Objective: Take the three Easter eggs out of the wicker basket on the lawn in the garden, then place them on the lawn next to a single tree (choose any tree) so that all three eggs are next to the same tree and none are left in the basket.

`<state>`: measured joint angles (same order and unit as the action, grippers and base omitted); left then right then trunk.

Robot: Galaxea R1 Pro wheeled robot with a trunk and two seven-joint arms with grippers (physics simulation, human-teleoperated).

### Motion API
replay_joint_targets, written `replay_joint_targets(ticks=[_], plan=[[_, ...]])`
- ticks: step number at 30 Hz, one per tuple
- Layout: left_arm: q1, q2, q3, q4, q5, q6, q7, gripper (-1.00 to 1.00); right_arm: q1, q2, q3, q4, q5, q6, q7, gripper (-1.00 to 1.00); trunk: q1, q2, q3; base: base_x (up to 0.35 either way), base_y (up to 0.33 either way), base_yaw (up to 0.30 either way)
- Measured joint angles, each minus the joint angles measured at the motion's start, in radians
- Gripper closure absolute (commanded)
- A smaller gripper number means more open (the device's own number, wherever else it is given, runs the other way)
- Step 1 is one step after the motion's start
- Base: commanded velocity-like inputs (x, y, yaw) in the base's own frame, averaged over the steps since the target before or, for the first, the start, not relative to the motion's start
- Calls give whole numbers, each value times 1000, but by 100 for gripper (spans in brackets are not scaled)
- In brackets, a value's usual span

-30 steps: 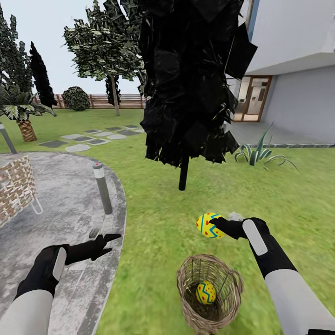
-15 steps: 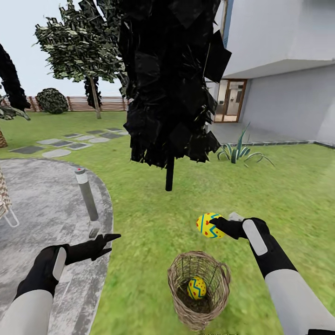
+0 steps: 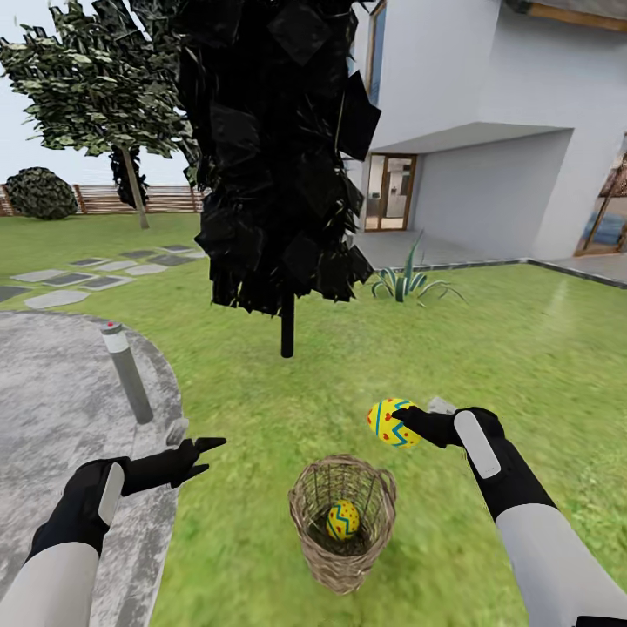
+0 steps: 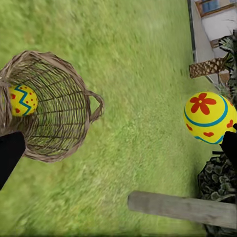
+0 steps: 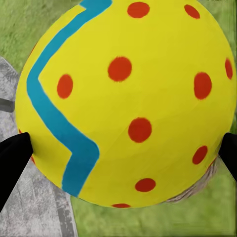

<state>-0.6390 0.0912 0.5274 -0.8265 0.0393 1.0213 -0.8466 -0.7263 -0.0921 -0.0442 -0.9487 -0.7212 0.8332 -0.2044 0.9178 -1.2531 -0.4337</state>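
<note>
Swinging right since a second ago, the head camera now shows more of the white house (image 3: 488, 104), so the woven chair and palm have slid out of view at left while both arms sit at the same spots in the picture.

From left to right: the left gripper (image 3: 209, 451) hangs released over the edge of the grey paved patch (image 3: 52, 392), its two fingers spread and holding nothing. One grey bollard (image 3: 126, 373) stands on that paving beside the grass. Behind it, one tree (image 3: 96, 78) with a pale trunk and mottled green crown rises far back near the wooden fence (image 3: 165, 198). One black-leaved tree (image 3: 274, 148) with a thin dark trunk stands mid-lawn, well apart from the wicker basket (image 3: 341, 521).

Two Easter eggs can be counted. One egg in the basket (image 3: 342, 520) lies at the bottom of the upright basket, which stands on the lawn (image 3: 522, 348). The other, the held egg (image 3: 391, 422), is clenched between the fingers of the right gripper (image 3: 409, 424), raised above the grass, up and to the right of the basket rim. The right wrist view shows its blue zigzag and red dots pressed between two black fingertips (image 5: 12, 158).

No writing is readable. Open grass lies all around the basket and on to the house terrace.
</note>
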Motion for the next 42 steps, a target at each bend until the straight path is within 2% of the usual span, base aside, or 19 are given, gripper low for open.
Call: replay_joint_targets(ticks=[23, 42], plan=[[0, 1, 0, 0, 0, -1, 0, -100, 0, 0, 0, 0, 0, 0, -1, 100, 0, 0, 19, -147, 108, -247], [0, 1, 0, 0, 0, -2, 0, -100, 0, 0, 0, 1, 0, -1, -1, 100, 0, 0, 34, -91, 7, -247]])
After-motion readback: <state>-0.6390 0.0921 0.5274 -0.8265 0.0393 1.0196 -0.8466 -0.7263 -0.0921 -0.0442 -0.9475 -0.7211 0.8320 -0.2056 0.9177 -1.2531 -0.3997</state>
